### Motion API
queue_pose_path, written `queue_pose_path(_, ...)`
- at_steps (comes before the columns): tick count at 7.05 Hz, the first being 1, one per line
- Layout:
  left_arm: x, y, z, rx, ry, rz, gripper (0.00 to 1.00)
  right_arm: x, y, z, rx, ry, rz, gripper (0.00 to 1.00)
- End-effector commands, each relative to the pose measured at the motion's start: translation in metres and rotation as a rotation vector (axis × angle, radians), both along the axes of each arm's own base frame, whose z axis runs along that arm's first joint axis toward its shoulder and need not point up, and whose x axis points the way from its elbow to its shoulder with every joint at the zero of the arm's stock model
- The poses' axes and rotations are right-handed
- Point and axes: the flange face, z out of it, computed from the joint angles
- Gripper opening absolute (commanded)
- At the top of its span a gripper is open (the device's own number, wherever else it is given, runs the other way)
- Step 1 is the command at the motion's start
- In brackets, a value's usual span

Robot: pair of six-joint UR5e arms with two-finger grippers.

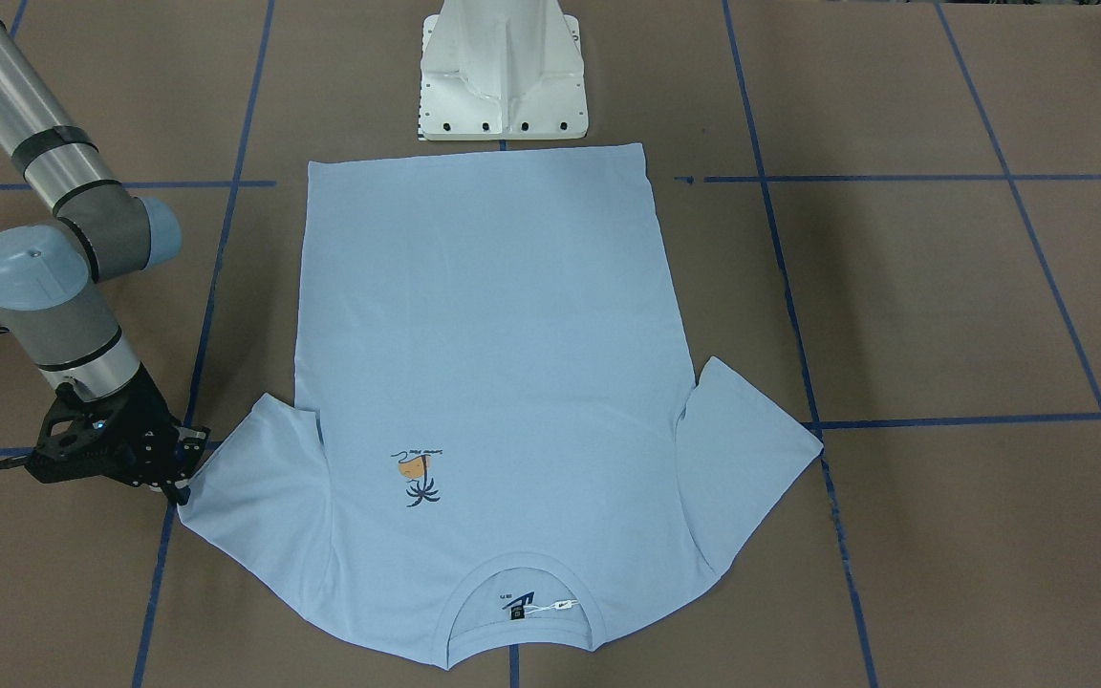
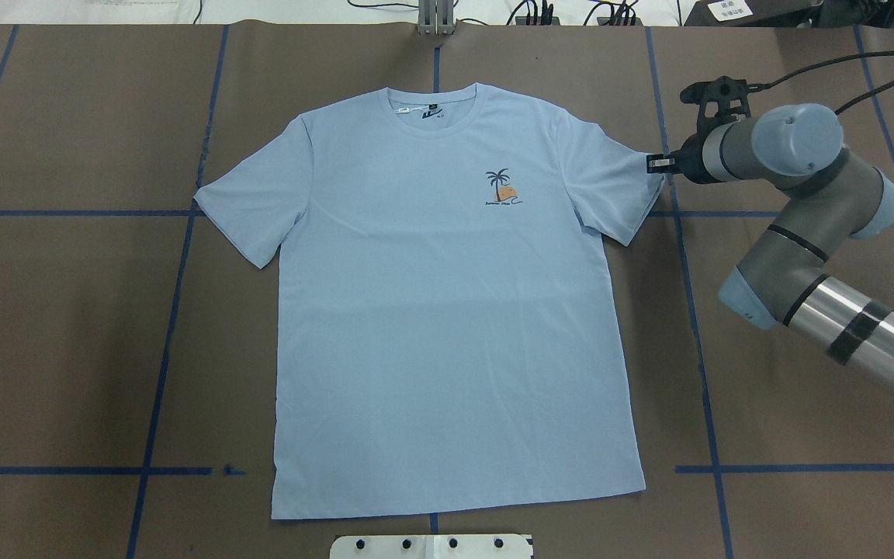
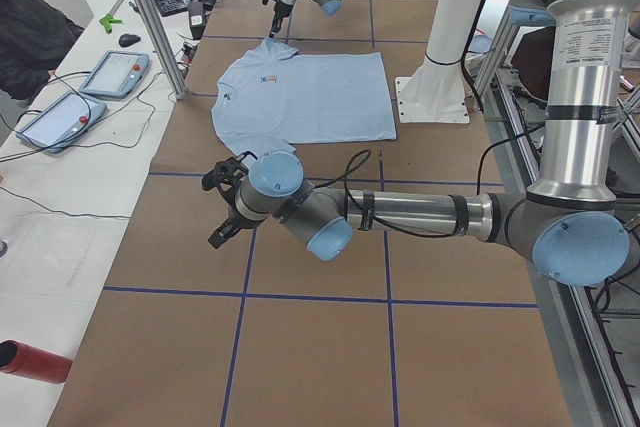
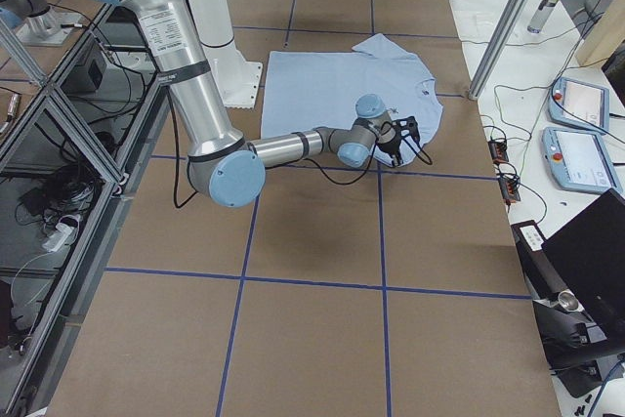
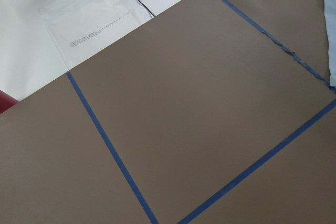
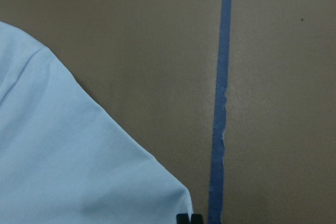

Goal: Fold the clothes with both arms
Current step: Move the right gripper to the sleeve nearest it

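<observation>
— Nearest the side camera, what is the left arm [image 3: 420, 212] doing?

— Its upright column drops to a low elbow, and the forearm runs out level well above the tabletop [image 2: 67, 349]. The wrist tilts down, so the left end effector [image 3: 220, 235] points at bare brown paper. It is well away from the left sleeve [image 2: 253, 194] of the T-shirt [image 2: 447, 310].

— Wide or narrow?

— Wide; only that side view shows it. Its wrist camera sees blue tape lines [image 5: 105, 135] and a sliver of pale cloth at the right edge.

— And the T-shirt itself?

— Flat and face up in the middle of the tabletop, both sleeves spread. The hem is near the white pedestal base [image 1: 503, 76] and the collar [image 2: 431, 105] is at the far side. The palm print [image 2: 503, 188] sits on the chest, right of centre.

— The right arm [image 2: 804, 256]?

— It reaches in from the near right and folds at the elbow, with the wrist turned left toward the shirt. The right end effector [image 2: 653, 164] is low at the outer tip of the right sleeve [image 2: 610, 182].

— Holding it?

— The jaws stand narrow. In the wrist view the two black fingertips [image 6: 182, 217] are almost together, right at the sleeve's corner. Whether cloth is pinched between them I cannot tell; the sleeve lies flat.
</observation>
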Motion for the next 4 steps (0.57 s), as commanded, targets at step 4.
queue_pose_path(4, 0.001, 0.0, 0.002, -0.004, 0.0, 0.001, 1.0, -0.091, 0.034, -0.16, -0.067, 0.071, 0.085, 0.0)
